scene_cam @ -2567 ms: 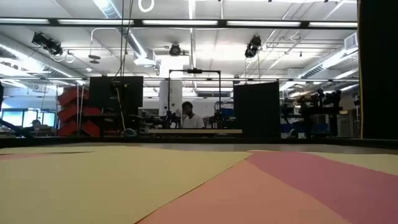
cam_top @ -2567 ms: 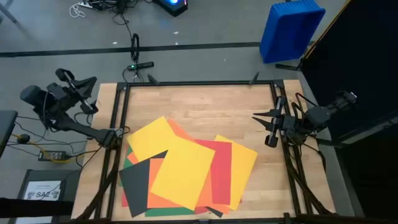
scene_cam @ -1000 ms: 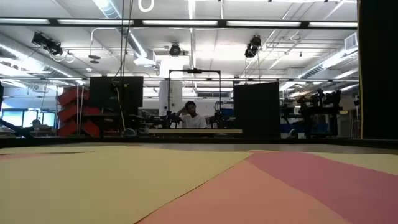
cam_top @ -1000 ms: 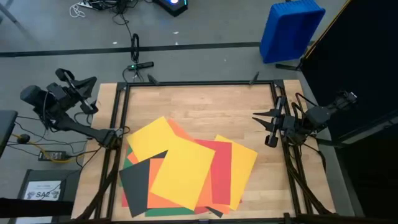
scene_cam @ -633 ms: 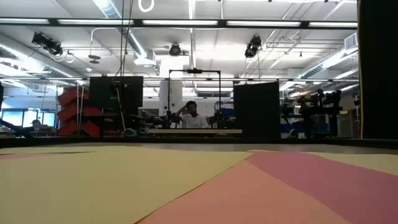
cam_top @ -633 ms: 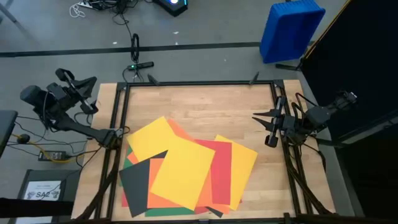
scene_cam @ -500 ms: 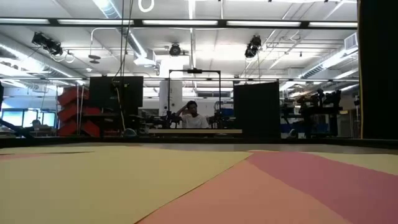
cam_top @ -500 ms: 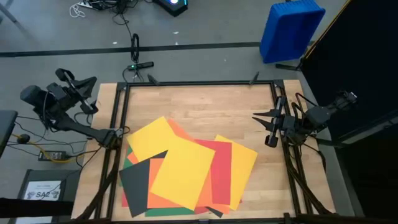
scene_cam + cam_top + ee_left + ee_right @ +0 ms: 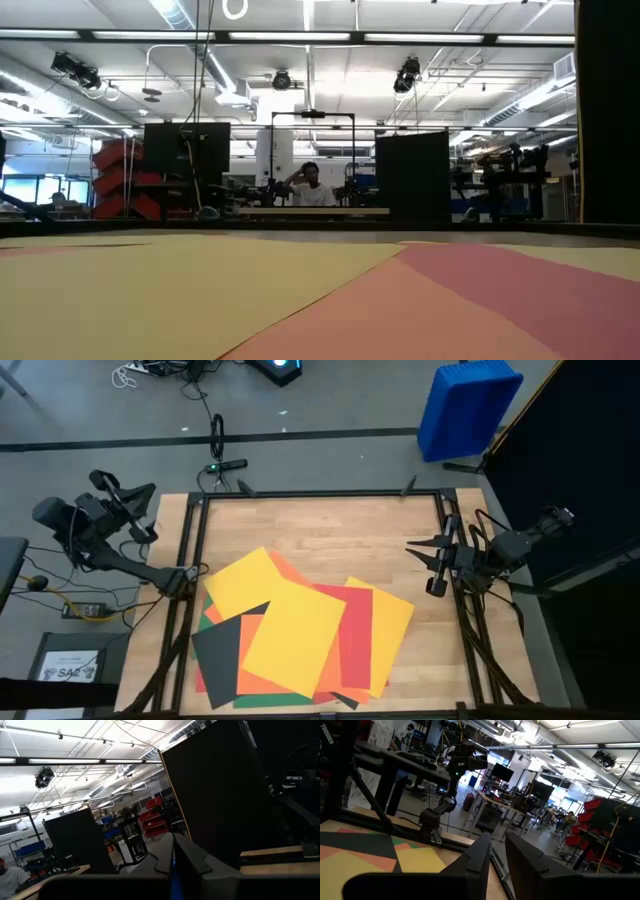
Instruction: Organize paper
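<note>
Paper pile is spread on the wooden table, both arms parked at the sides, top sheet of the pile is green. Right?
Not quite. In the high view the top sheet of the loose pile of large thin matte coloured paper sheets is yellow, not green; green only peeks out at the pile's edges. The rest holds: the pile lies on the wooden table, both arms parked at the sides.

green sheet point(image 9: 272, 701) mostly hidden, blue bin point(image 9: 466, 405) cut off

Workshop hall, strip-lit ceiling point(image 9: 320, 36)

One readable bit is "SA2" on the small white sheet point(image 9: 68, 666) lying off the table, below the left arm's base.
</note>
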{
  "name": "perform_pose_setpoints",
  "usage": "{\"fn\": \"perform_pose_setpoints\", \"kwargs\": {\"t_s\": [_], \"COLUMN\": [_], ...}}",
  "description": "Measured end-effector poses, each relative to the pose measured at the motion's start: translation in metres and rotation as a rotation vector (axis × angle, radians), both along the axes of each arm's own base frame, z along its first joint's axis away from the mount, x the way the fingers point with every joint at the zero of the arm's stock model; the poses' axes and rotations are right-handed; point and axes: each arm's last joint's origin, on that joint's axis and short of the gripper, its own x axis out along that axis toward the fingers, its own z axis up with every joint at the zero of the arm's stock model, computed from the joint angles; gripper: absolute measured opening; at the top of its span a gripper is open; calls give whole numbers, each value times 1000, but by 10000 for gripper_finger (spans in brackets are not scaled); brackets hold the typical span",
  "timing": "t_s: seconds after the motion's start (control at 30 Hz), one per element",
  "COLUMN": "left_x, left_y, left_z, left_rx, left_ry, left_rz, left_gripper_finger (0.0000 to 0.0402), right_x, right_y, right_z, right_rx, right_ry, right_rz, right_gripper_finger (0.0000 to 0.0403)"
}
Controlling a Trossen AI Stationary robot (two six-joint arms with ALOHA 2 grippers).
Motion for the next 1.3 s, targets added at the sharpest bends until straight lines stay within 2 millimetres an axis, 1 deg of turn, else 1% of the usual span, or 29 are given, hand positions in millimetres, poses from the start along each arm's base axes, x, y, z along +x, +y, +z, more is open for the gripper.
{"fn": "perform_pose_setpoints", "kwargs": {"t_s": [0.37, 1.13, 1.3], "left_x": [0, 0, 0], "left_y": [0, 0, 0], "left_z": [0, 0, 0], "left_rx": [0, 0, 0], "left_ry": [-1, 0, 0], "left_rz": [0, 1, 0], "left_gripper_finger": [0, 0, 0], "right_x": [0, 0, 0], "right_y": [0, 0, 0], "right_z": [0, 0, 0], "right_rx": [0, -2, -154], "right_ry": [0, 0, 34], "right_rz": [-1, 0, -23], "right_gripper_finger": [25, 40, 35]}}
